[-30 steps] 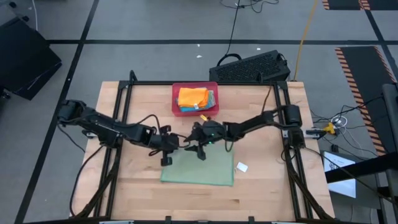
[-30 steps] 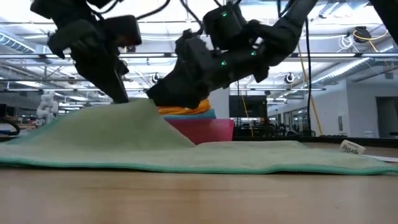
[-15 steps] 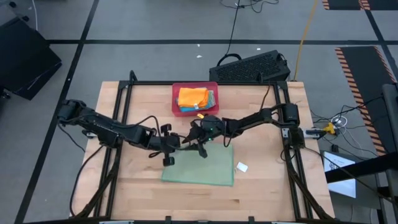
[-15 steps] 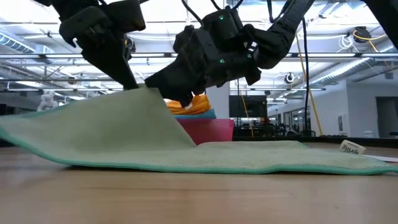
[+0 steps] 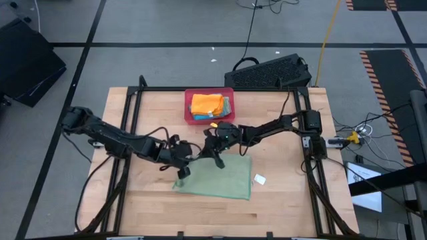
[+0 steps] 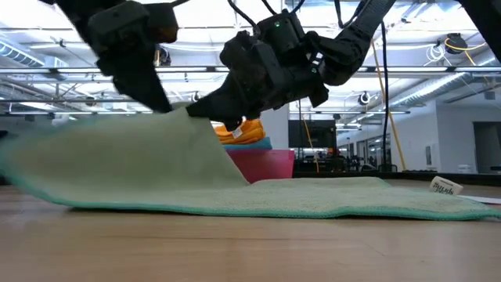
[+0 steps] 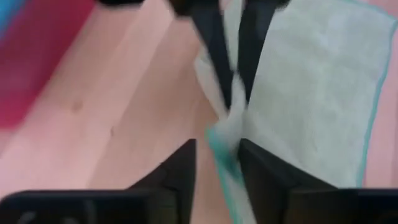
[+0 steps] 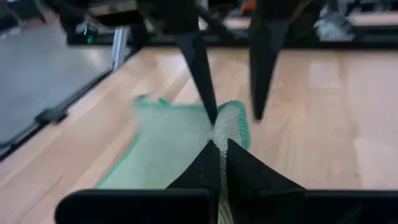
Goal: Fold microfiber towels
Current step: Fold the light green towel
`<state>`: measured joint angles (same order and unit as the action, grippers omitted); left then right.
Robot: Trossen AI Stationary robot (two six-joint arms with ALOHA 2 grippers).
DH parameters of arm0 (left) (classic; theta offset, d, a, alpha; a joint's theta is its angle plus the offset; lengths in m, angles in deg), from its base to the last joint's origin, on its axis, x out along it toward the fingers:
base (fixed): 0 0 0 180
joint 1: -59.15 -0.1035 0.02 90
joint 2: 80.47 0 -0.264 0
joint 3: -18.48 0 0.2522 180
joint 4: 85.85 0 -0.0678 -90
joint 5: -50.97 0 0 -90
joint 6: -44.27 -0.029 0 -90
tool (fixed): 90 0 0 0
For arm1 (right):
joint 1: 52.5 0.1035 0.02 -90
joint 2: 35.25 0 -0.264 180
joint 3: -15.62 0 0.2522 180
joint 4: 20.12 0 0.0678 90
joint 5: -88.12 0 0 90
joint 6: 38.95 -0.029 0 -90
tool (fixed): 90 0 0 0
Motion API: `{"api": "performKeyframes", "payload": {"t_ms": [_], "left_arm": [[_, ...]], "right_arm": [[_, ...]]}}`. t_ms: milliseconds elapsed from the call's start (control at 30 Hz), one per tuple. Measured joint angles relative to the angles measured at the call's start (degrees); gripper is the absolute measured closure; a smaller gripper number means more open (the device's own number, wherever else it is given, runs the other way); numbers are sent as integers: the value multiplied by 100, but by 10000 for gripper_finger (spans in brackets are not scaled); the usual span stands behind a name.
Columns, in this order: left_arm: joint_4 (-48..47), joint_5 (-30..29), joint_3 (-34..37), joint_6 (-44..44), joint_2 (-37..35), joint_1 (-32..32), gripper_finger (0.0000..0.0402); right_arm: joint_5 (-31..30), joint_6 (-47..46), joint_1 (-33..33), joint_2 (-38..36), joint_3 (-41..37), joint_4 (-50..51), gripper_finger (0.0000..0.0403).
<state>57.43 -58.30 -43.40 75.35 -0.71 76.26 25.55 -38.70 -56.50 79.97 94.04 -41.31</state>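
Scene: a pale green towel lies spread on the wooden table, its far-left corner lifted off the surface where two robot arms meet.
Right gripper: closed tight on that raised corner; its own wrist view shows the dark fingers pinched together with a fold of green cloth between them.
Left gripper: fingers parted, with the towel's teal-edged hem passing through the gap; no firm pinch shows on this side.
Handover: in both wrist views the two grippers sit just beside each other on the same corner, so the cloth appears to be passing from one to the other.
Other towels: an orange one tops a small stack, with blue beneath, in the red tray at the far edge, well apart from the work.
Risk, slipping: only a thin bit of hem is held; a sharp pull could probably drag the soft pile out of the closed fingers and drop the corner.
Risk, skew: lifted by one corner alone, the towel may fold crooked or bunch along its near edge.
Risk, snag: the parted left fingers still straddle the hem and could catch it, or knock the right fingers, if either arm moves off first.
Risk, drag: a low sweep may slide the whole towel across the table instead of folding it.
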Motion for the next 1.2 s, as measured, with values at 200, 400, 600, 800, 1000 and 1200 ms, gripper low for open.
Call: {"api": "performKeyframes", "payload": {"t_ms": [200, 400, 600, 800, 1000, 1200], "left_arm": [[-224, -816, 316, 1513, 3, 601, 192], [830, -1221, 1094, 2214, 5, 1219, 132], [2610, -1491, 1840, 2030, 5, 1546, 113], [3044, -1377, 2210, 2027, 3, 1747, 112], [3163, -1044, 2247, 1972, 3, 1999, 111], [3490, -1043, 2247, 1802, 3, 2313, 92]], "right_arm": [[-58, 746, 25, -417, -100, 790, 399], [-469, 1488, 138, -776, -297, 1040, 400], [-584, 1990, 232, -900, -466, 1108, 401], [-662, 1903, 219, -910, -463, 1123, 402], [-661, 1812, 224, -910, -463, 1082, 402], [-659, 1713, 219, -910, -463, 1033, 402]]}}
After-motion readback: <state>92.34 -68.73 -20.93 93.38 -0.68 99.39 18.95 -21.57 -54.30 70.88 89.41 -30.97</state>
